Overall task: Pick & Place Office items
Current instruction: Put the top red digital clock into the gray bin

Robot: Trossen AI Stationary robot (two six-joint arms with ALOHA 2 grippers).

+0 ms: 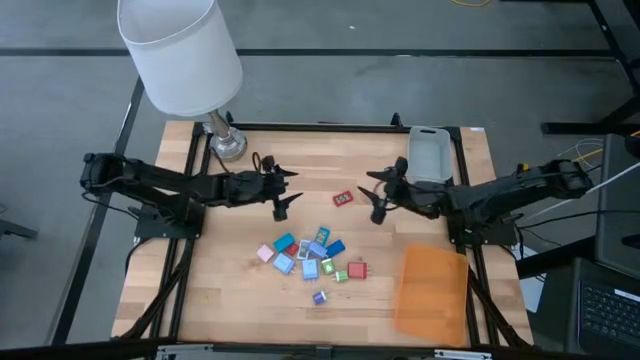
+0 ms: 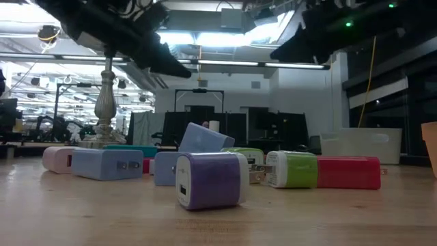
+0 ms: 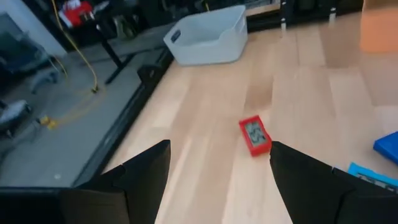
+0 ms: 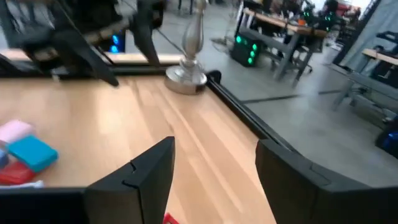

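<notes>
Several small blocky office items in blue, light blue, pink, red, green and purple lie flat in a cluster on the wooden table, toward its near edge. The low view shows the purple one nearest, beside a green one. A single red item lies apart at mid-table, between my two grippers. My left gripper hovers open to its left, above the table; the red item shows ahead between its fingers. My right gripper hovers open to its right, with nothing between its fingers.
A grey tray stands at the far right of the table, and an orange bin stands at the near right. A lamp with a white shade has its metal foot at the far left. Bare wood lies between the cluster and the tray.
</notes>
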